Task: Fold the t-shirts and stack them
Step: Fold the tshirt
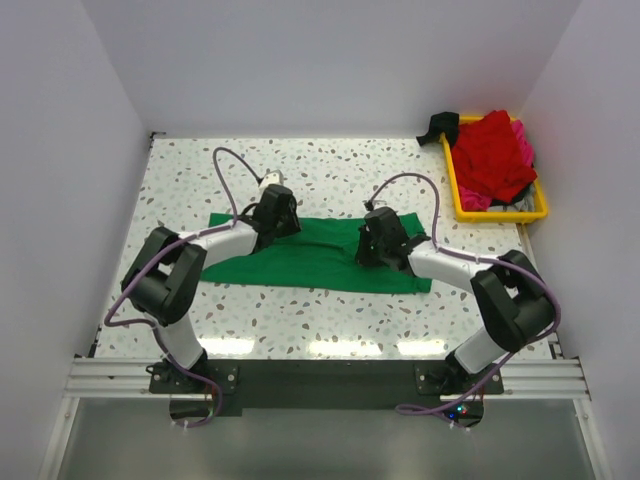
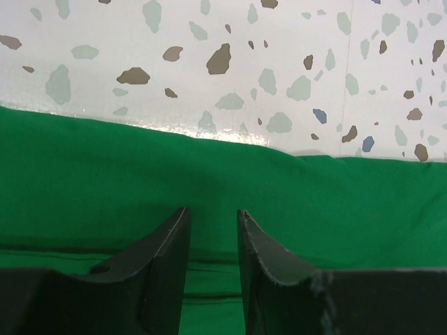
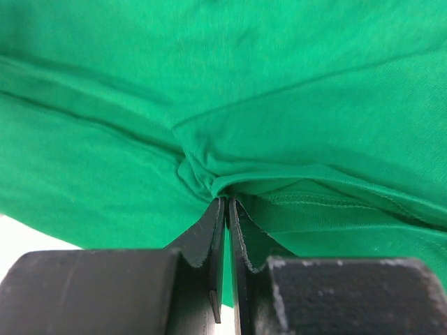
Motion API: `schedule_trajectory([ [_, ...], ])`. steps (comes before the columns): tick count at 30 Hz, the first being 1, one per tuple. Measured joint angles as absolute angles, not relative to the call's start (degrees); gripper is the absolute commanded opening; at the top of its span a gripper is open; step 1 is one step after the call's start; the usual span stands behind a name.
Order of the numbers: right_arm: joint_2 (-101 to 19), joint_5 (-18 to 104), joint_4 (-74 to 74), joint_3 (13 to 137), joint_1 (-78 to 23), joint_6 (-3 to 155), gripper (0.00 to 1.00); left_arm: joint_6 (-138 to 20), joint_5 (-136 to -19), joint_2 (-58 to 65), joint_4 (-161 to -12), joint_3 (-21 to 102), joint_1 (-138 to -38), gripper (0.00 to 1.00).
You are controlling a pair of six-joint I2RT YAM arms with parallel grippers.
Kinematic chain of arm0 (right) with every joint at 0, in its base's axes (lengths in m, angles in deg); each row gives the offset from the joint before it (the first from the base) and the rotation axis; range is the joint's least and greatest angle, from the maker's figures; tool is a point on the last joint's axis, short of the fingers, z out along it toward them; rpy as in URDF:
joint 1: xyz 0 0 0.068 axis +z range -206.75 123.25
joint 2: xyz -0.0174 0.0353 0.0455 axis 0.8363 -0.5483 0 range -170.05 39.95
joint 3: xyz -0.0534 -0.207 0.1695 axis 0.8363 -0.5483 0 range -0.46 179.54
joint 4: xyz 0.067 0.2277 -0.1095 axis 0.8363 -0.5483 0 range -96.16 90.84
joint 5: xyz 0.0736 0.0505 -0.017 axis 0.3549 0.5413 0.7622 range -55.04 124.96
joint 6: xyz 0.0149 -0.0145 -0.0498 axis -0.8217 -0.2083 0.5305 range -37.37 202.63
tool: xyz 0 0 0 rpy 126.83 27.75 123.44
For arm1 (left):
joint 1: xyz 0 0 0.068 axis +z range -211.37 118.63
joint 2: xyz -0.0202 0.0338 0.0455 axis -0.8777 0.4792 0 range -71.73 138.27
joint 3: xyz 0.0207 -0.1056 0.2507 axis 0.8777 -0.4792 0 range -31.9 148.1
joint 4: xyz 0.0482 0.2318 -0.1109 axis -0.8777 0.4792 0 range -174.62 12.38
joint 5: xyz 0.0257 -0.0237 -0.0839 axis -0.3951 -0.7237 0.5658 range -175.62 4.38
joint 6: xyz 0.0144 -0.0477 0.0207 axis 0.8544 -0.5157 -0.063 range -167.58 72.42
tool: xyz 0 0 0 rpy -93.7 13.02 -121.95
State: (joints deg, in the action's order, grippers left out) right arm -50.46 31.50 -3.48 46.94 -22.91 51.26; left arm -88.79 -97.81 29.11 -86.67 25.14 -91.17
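Right gripper [image 3: 225, 202]: clenched on a bunched fold of the green t-shirt [image 3: 293, 105]. You see the pinch only in its wrist view, because the arm covers it from above.
Left gripper [image 2: 213, 213]: fingers parted above the shirt, near its far edge. No cloth sits between them.
Green t-shirt: spread on the bench [image 1: 330, 170] between both arms.
Yellow tray [image 1: 500, 214]: only your top view shows it, far right, with the red t-shirt [image 1: 492, 152] and pink t-shirt [image 1: 474, 200] heaped inside.
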Motion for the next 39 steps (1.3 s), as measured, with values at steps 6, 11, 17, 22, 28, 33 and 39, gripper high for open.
schedule_trajectory([
  [6,-49.3,31.5,-3.0,44.7,-22.3,50.5,0.11,-88.8,-98.0,29.5,-86.7,25.1,-91.6,0.37],
  [11,-46.9,31.5,-3.0,43.9,-22.2,50.2,0.13,-88.8,-98.3,29.5,-86.7,23.8,-92.2,0.37],
  [17,-45.1,31.5,-2.9,43.6,-22.1,50.1,0.14,-88.9,-98.5,29.5,-86.7,21.6,-92.3,0.37],
  [22,-45.1,31.5,-3.0,43.6,-22.1,50.1,0.15,-88.9,-98.8,29.0,-86.7,20.0,-92.6,0.36],
  [28,-45.1,31.5,-3.0,43.6,-22.1,50.1,0.18,-88.9,-99.2,27.5,-86.7,18.3,-92.9,0.36],
  [33,-45.1,31.4,-3.1,43.6,-22.1,50.1,0.22,-89.0,-99.5,26.4,-86.7,16.9,-93.0,0.36],
  [39,-44.6,30.0,-4.7,43.8,-22.1,50.6,0.28,-89.1,-100.5,25.1,-86.7,15.7,-93.0,0.37],
])
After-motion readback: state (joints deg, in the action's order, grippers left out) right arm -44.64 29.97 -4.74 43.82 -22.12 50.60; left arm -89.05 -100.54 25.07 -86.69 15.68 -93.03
